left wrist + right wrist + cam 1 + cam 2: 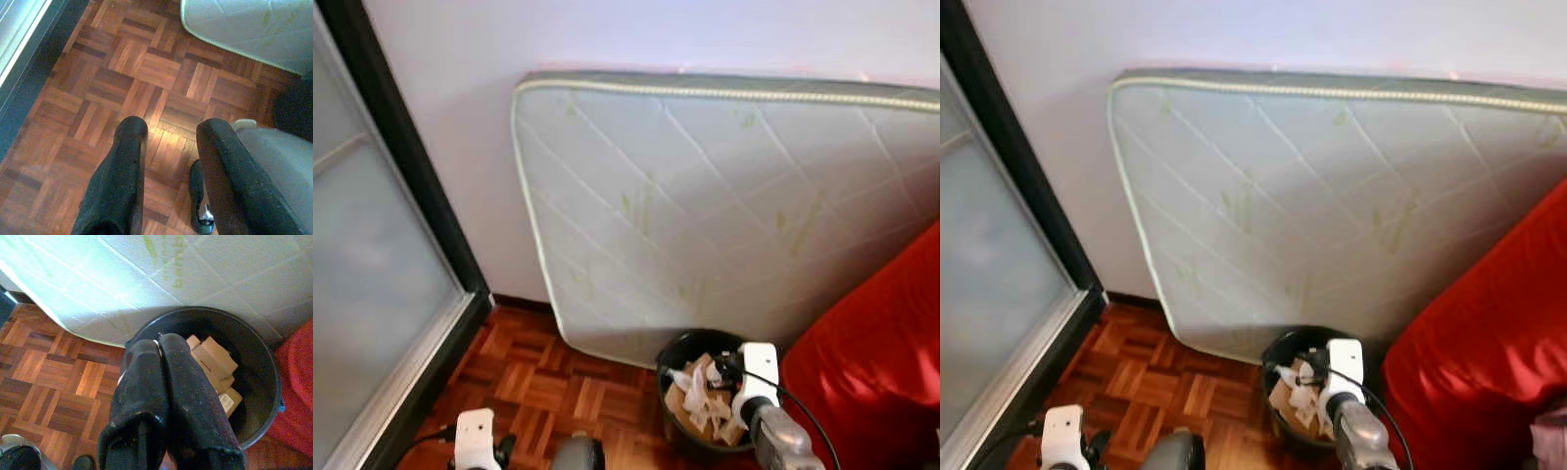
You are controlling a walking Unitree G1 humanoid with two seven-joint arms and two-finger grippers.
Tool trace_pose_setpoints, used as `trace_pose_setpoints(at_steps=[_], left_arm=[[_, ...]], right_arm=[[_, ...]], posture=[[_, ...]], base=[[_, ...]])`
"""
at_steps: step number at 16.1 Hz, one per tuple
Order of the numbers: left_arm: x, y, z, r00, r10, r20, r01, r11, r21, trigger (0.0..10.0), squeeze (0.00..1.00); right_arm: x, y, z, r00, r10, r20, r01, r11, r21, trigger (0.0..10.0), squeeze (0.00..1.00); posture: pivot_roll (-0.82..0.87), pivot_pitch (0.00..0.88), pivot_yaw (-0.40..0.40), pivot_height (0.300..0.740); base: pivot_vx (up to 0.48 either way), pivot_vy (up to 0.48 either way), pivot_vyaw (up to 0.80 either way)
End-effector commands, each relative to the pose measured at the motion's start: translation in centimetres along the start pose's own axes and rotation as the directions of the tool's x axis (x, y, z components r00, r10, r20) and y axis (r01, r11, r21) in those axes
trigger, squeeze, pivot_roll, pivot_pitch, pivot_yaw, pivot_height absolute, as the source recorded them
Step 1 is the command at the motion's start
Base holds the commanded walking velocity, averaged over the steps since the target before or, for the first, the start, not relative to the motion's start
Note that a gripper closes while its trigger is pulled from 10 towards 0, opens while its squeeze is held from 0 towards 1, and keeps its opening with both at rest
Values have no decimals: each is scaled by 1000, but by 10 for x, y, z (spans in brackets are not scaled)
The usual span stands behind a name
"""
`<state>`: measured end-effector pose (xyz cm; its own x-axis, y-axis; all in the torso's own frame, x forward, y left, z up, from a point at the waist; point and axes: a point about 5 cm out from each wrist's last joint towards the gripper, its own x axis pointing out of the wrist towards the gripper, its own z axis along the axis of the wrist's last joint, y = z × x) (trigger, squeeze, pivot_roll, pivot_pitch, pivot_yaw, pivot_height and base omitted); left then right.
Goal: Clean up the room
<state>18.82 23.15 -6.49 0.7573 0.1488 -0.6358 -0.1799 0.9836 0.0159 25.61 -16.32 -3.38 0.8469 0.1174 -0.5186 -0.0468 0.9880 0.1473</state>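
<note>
Hovering above the black bin (259, 377) of cardboard — right gripper (159, 345) pressed together; left gripper (171, 134) apart over parquet.

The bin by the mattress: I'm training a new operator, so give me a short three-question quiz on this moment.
1. True or false: the right gripper is over the black bin, with its fingers pressed together.
2. What leans against the wall behind the bin?
A. a door
B. a mattress
C. a ladder
3. Fill in: the left gripper is open above the bare ______ floor.

Key:
1. True; the right wrist view shows both fingers shut over the bin, which holds cardboard and paper scraps.
2. B; the mattress stands on its edge behind the bin.
3. Wooden; it is parquet.
</note>
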Motion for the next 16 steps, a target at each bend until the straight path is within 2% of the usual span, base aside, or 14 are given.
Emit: trace_pose_setpoints(at_steps=[1, 7, 16], left_arm=[[-1, 4, 0, 1000, 7, 8, -7, 1000, -6, 10000, 0], [-2, 3, 0, 1000, -7, 22, 7, 1000, 4, 10000, 0], [-24, 20, -34, 999, -29, -13, 29, 999, -21, 10000, 0]], right_arm=[[1, -1, 1, 1000, -11, -2, 11, 1000, 10, 10000, 0], [3, 2, 5, 1000, 7, -6, -7, 1000, 8, 10000, 0], [11, 17, 12, 996, 80, -50, -83, 995, -55, 10000, 0]], posture=[[99, 0, 18, 636], [110, 0, 24, 636], [152, 0, 13, 636]], base=[[319, 0, 0], [320, 0, 0], [0, 0, 0]])
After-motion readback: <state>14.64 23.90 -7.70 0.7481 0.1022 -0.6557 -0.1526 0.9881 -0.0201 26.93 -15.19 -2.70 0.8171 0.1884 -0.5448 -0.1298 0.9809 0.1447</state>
